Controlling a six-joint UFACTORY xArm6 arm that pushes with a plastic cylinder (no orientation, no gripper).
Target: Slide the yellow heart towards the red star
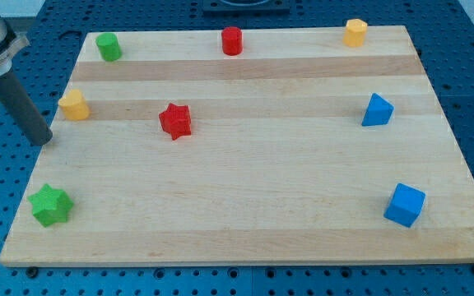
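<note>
The yellow heart (74,106) lies near the left edge of the wooden board (245,205). The red star (175,120) lies to its right, a little lower in the view, with a gap of bare wood between them. My tip (44,140) is at the board's left edge, just below and left of the yellow heart, apart from it. The dark rod rises from the tip towards the view's top left.
A green cylinder (109,46), a red cylinder (232,40) and a yellow block (355,32) stand along the top edge. A blue triangle (377,110) and a blue cube (405,205) are at the right. A green star (51,205) is at the bottom left.
</note>
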